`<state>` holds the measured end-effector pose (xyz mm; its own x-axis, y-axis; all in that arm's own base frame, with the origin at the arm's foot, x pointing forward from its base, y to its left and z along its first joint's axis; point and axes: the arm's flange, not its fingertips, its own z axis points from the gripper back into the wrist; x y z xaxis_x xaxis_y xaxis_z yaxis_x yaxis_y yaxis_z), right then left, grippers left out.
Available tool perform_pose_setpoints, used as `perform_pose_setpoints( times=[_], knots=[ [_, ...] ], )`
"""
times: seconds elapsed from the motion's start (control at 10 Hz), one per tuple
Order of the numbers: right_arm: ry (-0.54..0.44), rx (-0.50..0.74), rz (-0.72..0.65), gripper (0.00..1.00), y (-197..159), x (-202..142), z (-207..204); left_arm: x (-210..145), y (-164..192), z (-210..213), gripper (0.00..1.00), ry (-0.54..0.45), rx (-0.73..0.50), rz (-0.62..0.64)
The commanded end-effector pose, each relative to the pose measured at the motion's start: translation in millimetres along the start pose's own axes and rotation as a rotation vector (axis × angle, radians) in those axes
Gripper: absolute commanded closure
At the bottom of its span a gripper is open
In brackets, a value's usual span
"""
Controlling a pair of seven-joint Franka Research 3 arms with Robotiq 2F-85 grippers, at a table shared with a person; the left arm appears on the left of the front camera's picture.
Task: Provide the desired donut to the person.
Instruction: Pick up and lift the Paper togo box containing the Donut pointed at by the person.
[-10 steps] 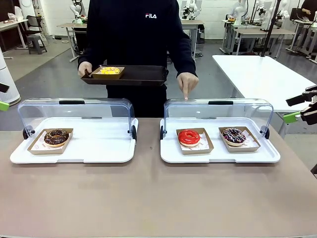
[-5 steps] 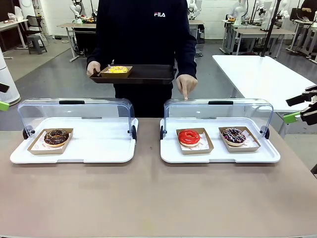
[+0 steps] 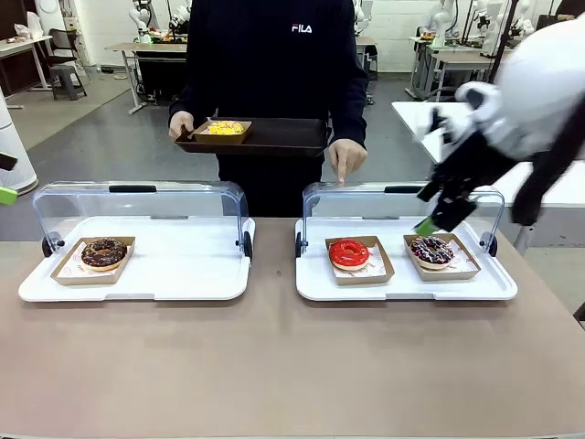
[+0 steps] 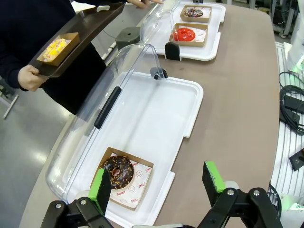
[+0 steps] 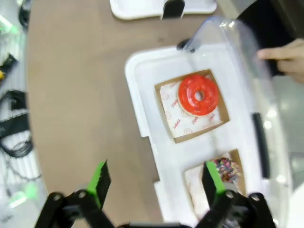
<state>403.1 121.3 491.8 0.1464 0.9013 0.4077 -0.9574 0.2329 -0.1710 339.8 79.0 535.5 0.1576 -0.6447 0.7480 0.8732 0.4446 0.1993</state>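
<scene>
Right hand (image 5: pixel 154 183) spread wide, nothing in it, red donut (image 5: pixel 198 95) just ahead of it. Left hand (image 4: pixel 156 180) also wide and empty, chocolate donut (image 4: pixel 118 172) beside one finger.

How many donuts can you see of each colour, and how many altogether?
Dark sprinkled donuts: 2
Red donut: 1
Yellow donut: 1
Total: 4

A large open robotics lab, bare grey floor (image 3: pixel 91 137), rows of work tables (image 3: pixel 137 48) at the back, loose black cables (image 4: pixel 287 102) beside the brown counter (image 3: pixel 274 366).
</scene>
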Motion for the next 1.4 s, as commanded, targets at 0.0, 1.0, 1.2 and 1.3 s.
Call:
perform_pose_setpoints(
  times=[0.0, 1.0, 1.2, 1.3],
  knots=[
    [0.098, -0.012, 0.099, 0.0, -27.2, -11.3, -43.3, -0.1, -0.2, 1.5, 0.0, -0.005, 0.002, 0.007],
    [0.138, 0.023, 0.196, 0.0, -22.0, -12.8, -135.9, -0.1, -0.2, 1.5, 0.0, -0.005, 0.002, 0.007],
    [0.163, -0.001, 0.214, 0.0, -29.5, -5.4, -156.6, -0.1, -0.2, 1.5, 0.0, -0.005, 0.002, 0.007],
    [0.194, -0.008, 0.201, 0.0, -35.2, -6.0, -164.8, -0.1, -0.2, 1.5, 0.0, -0.005, 0.002, 0.007]
  ],
)
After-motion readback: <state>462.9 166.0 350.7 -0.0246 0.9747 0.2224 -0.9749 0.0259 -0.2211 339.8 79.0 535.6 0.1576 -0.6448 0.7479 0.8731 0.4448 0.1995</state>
